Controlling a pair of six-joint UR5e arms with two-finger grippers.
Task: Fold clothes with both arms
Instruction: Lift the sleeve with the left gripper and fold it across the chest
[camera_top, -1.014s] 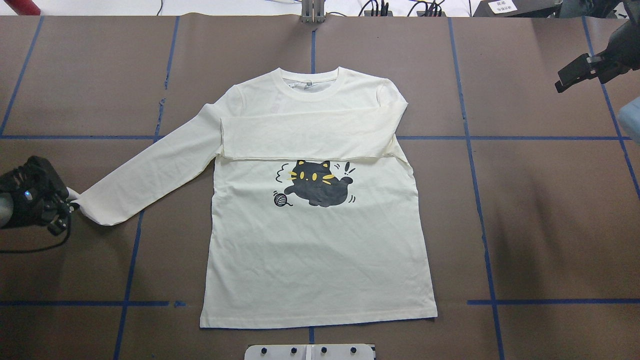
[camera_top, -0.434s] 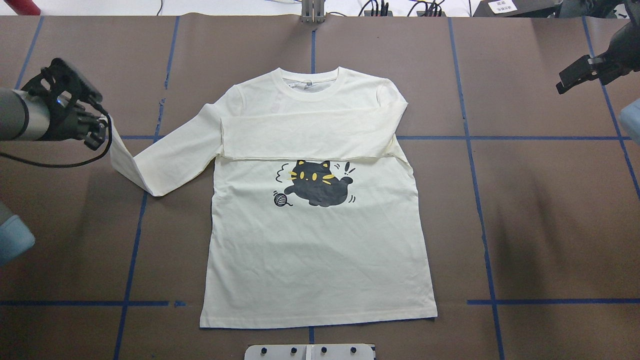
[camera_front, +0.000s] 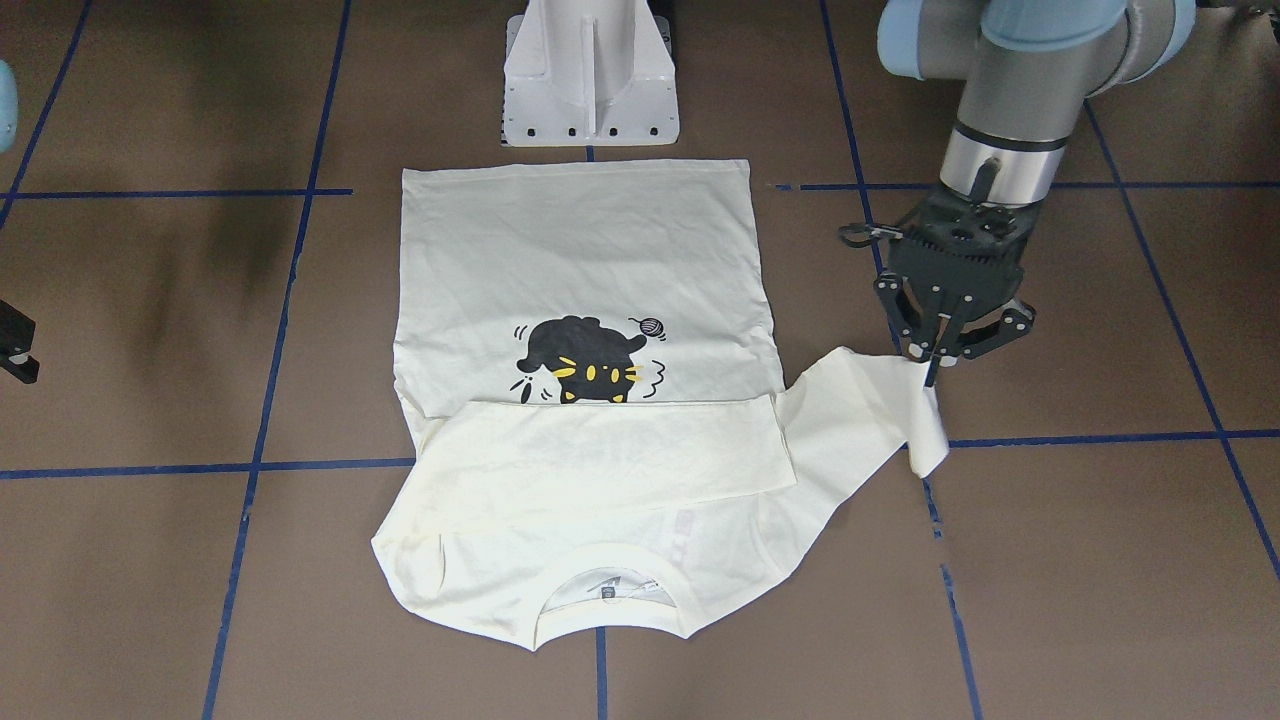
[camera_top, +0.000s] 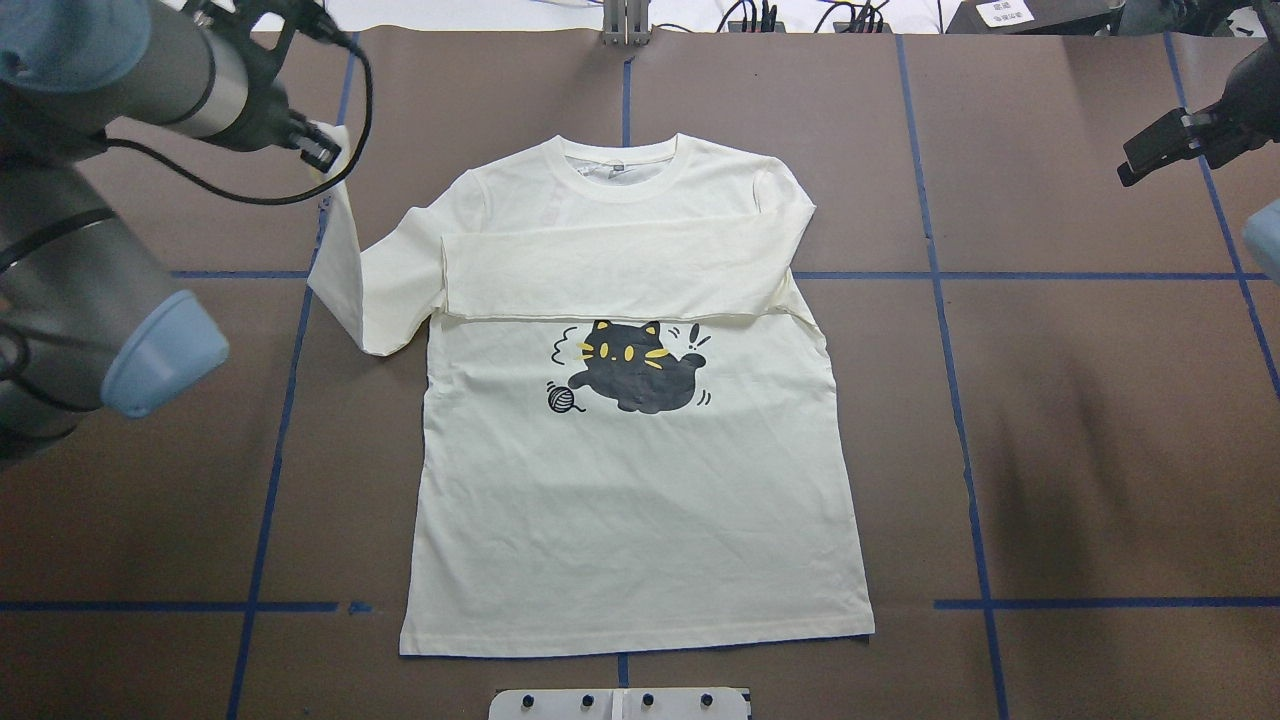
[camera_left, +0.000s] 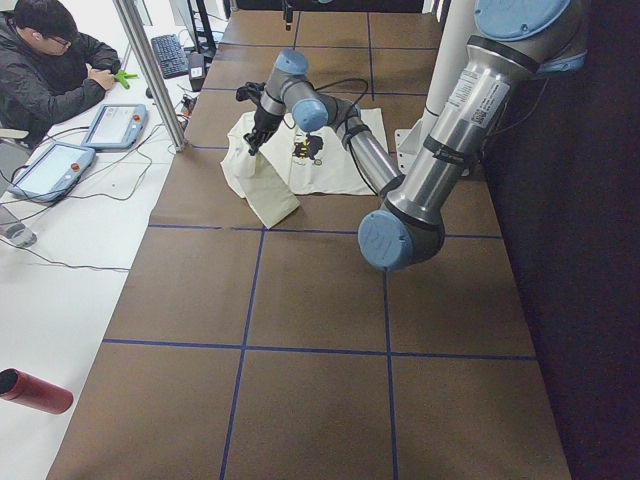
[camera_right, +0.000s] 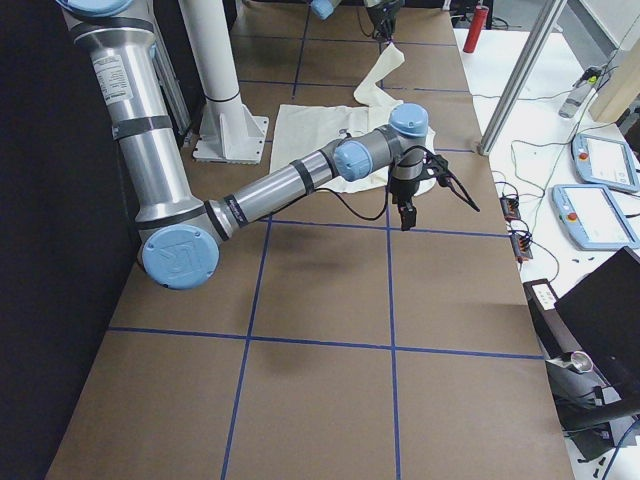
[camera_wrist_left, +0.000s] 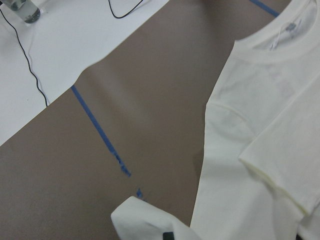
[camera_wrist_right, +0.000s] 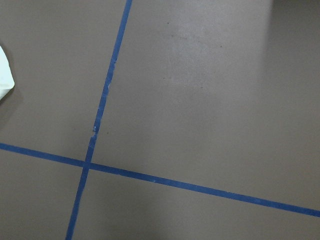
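The cream long-sleeved T-shirt (camera_top: 640, 500) lies flat, cat print up, in the middle of the brown table; it also shows in the front view (camera_front: 580, 240). One sleeve lies folded across its chest (camera_top: 610, 270). My left gripper (camera_top: 318, 150) is shut on the cuff of the other sleeve (camera_top: 345, 260) and holds it raised beside the shirt's shoulder; the front view shows the gripper (camera_front: 935, 365) pinching it. The cuff shows at the bottom of the left wrist view (camera_wrist_left: 145, 220). My right gripper (camera_top: 1135, 165) is open and empty, far to the shirt's right over bare table.
The white pedestal base (camera_front: 590, 80) stands at the shirt's hem side. Blue tape lines (camera_top: 960, 400) grid the table. My left arm's elbow (camera_top: 150, 350) hangs over the table's left part. An operator (camera_left: 50, 60) sits at a side table with tablets.
My left gripper has lifted the sleeve cuff off the table and carried it away from the robot and rightward toward the shirt's shoulder. The sleeve now bends upward. The right gripper has barely moved.
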